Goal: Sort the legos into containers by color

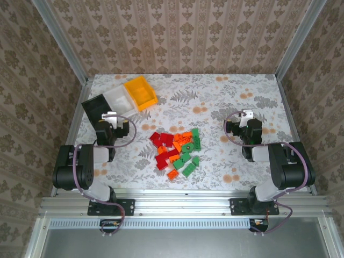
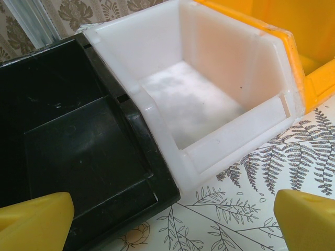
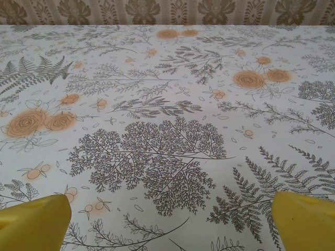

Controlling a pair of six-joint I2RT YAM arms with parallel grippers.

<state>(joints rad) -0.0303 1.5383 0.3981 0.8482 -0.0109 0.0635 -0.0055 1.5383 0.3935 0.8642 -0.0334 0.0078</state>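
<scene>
Nothing gripped: left pincer (image 2: 170, 222) spread wide, nosing at black and white containers (image 2: 157, 120), both bare inside. right pincer (image 3: 168, 222) gapes over tabletop (image 3: 157, 104). legos (image 1: 177, 150) heaped centre, likely for either arm's reach.

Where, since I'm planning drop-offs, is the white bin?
In the top view the white bin sits far left on the table, between the black bin and the yellow-orange bin, just beyond the left pincer.

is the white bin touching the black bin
Touching. The left wrist view shows a side wall of the white bin flush against the black bin, no gap between them.
</scene>
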